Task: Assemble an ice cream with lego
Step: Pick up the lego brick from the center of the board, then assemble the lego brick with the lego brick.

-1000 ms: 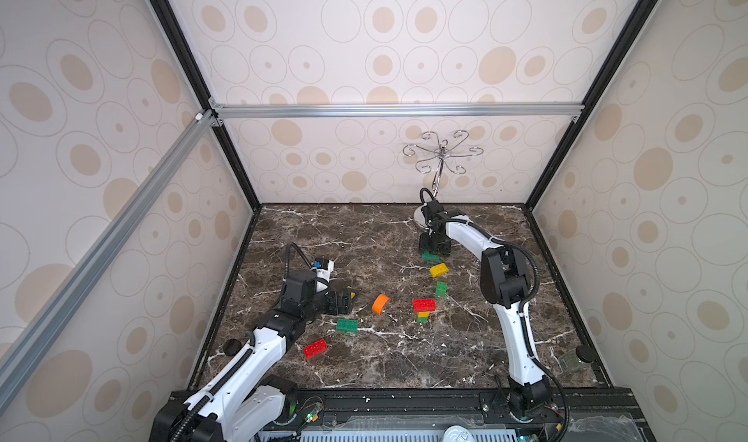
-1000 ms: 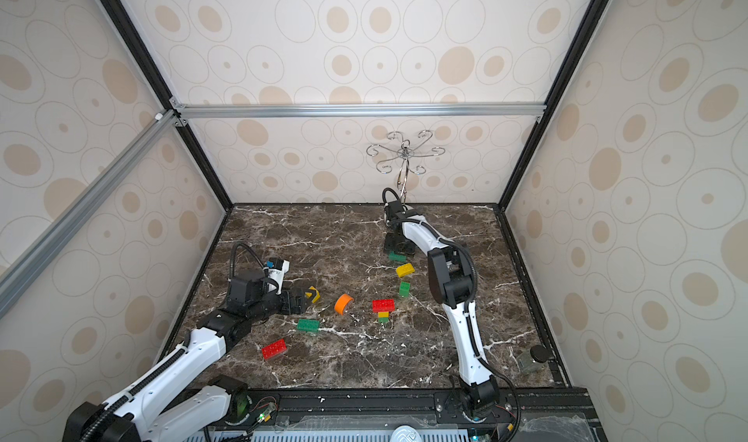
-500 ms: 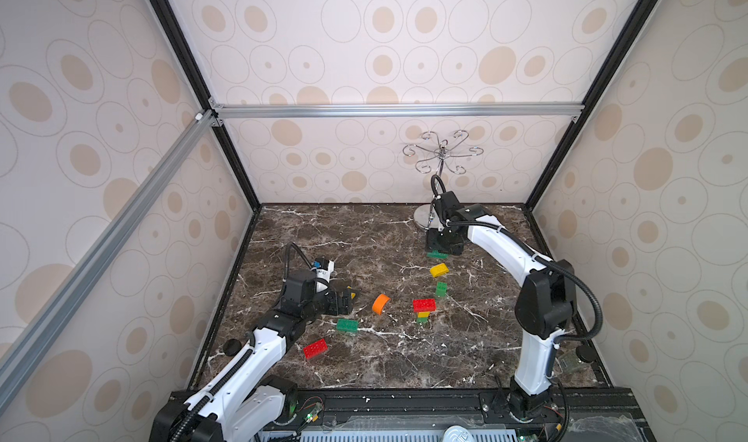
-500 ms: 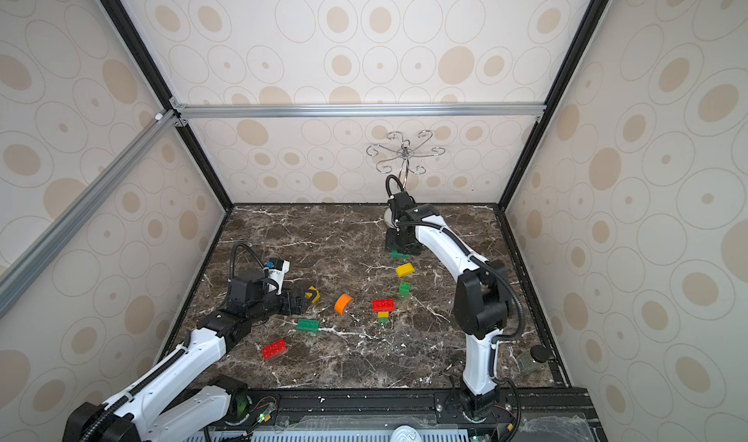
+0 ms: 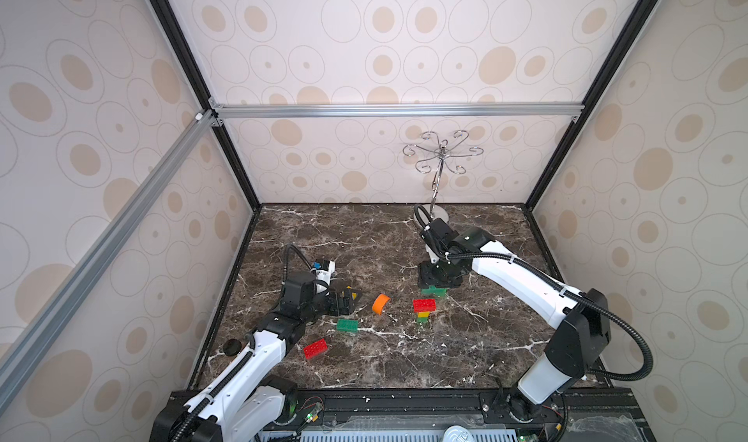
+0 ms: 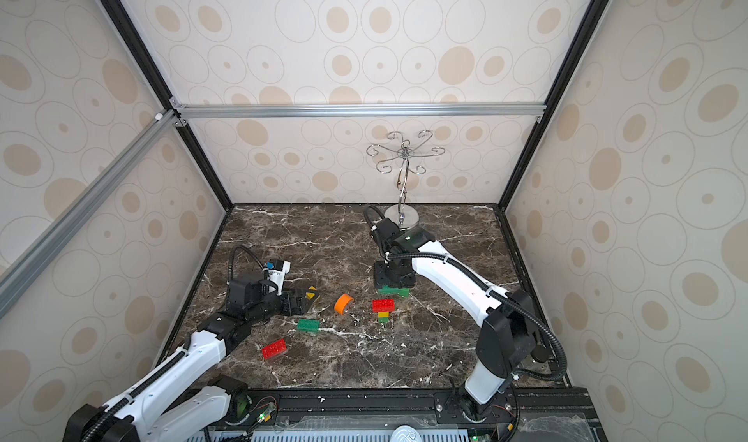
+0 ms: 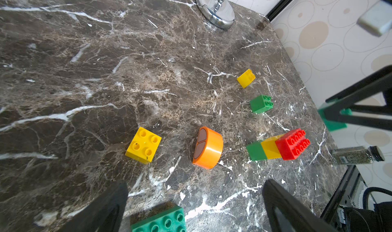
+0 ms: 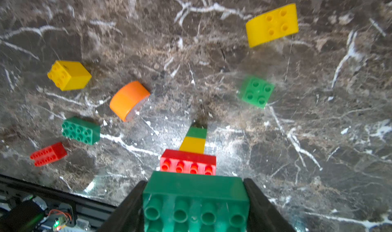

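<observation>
Green brick (image 8: 195, 184) clamped in right tool (image 8: 194, 207), arm outstretched; left tool (image 7: 195, 199) gaping, low.

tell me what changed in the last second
The right gripper swung forward from farther back, with the green oblong brick in its grip, and now hangs close to the red-topped stack. Its elbow swung outward. The open left gripper, the orange dome and the front red brick stayed put.
</observation>
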### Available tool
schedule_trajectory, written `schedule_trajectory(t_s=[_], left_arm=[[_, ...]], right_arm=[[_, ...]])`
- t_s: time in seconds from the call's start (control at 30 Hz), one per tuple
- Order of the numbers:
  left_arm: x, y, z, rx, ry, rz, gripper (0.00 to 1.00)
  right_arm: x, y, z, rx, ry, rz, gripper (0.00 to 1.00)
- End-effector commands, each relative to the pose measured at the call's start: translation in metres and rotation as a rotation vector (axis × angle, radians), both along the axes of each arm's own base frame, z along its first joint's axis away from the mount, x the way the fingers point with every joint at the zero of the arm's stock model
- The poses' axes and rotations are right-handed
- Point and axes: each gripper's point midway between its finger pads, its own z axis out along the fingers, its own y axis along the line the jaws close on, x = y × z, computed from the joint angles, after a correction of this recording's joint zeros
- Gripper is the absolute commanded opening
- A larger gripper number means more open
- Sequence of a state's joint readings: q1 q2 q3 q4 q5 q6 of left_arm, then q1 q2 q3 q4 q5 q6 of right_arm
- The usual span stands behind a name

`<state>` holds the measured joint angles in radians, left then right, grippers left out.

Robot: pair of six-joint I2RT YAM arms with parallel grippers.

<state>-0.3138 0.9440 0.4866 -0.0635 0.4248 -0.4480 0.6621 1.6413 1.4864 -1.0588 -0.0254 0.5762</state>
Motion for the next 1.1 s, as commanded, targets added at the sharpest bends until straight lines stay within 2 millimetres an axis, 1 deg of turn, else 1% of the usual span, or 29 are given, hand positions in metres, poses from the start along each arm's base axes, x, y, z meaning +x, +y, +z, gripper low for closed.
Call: schedule_trajectory(t_s=[0.0,0.23,0.43,1.07], left_arm=[[0.003,-0.002,0.007,-0.020,-0.021,-0.005,1.00],[0.002,-0.002,0.009,-0.020,-0.024,-0.005,1.00],[0.002,-0.001,0.009,-0.018,-0.025,0.000,1.00],[0.002,0.000,0.009,-0.015,-0.025,0.002,1.00]], right_arm=[[-0.020,-0.008,-0.008,-0.040,0.060,-0.025,0.50],[-0.023,-0.001,-0.018,-0.039,0.073,-0.033,0.48],[-0.022,0.007,-0.020,-0.054,0.069,-0.031,0.47],[-0.016,0.016,-0.031,-0.075,0.058,-0.005,0.47]])
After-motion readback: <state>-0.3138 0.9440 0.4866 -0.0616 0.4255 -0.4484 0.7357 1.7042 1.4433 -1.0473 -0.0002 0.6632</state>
